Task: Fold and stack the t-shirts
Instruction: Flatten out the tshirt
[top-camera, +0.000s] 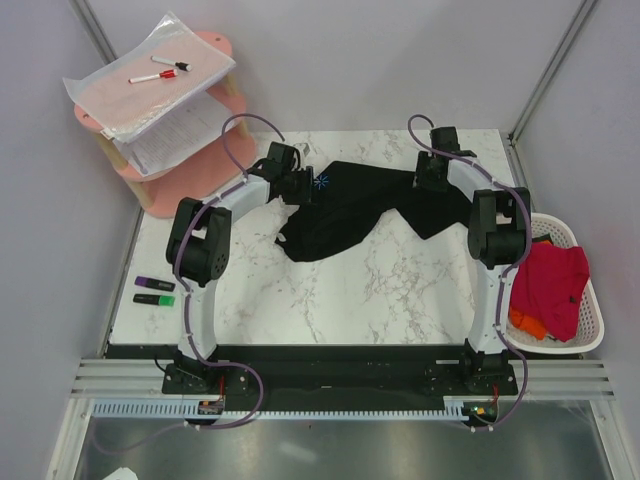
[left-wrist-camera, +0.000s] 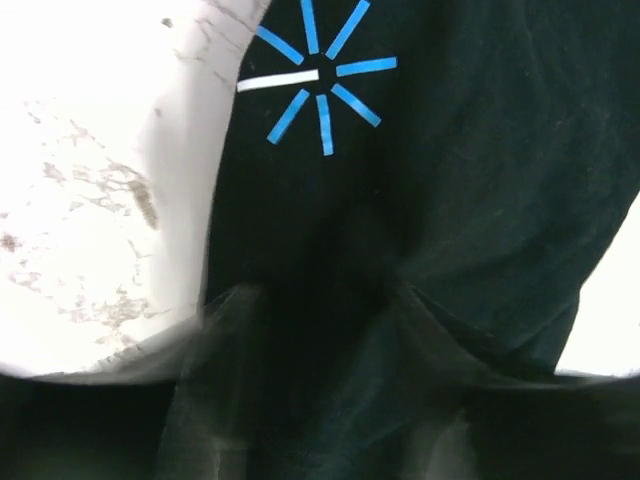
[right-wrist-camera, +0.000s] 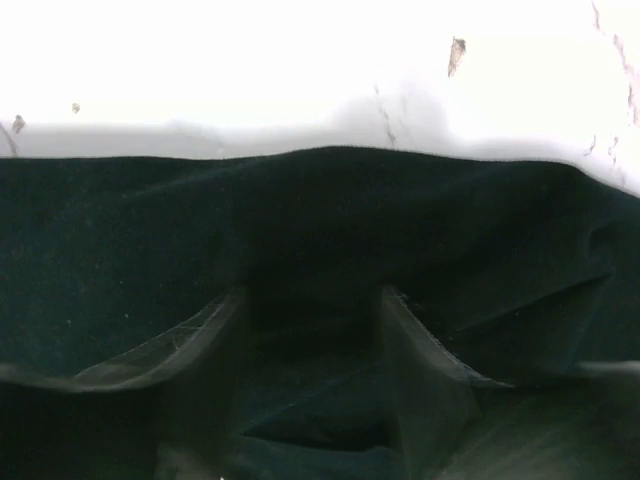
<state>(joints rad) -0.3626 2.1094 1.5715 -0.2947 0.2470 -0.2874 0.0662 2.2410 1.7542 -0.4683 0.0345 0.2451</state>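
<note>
A large black t-shirt (top-camera: 345, 215) lies crumpled across the far part of the marble table (top-camera: 380, 290), with a blue starburst print (left-wrist-camera: 315, 75) near my left gripper. My left gripper (top-camera: 303, 186) is at the shirt's left end. In its wrist view its fingers stand apart over the black cloth (left-wrist-camera: 315, 295). My right gripper (top-camera: 432, 178) is at the shirt's right end, jaws also apart with black cloth between them (right-wrist-camera: 312, 295). A red t-shirt (top-camera: 548, 283) and an orange one (top-camera: 525, 322) lie in the white basket (top-camera: 590, 340).
The basket stands off the table's right edge beside the right arm. A pink two-tier shelf (top-camera: 150, 190) with papers and markers stands at the far left. Purple and green highlighters (top-camera: 155, 291) lie at the table's left edge.
</note>
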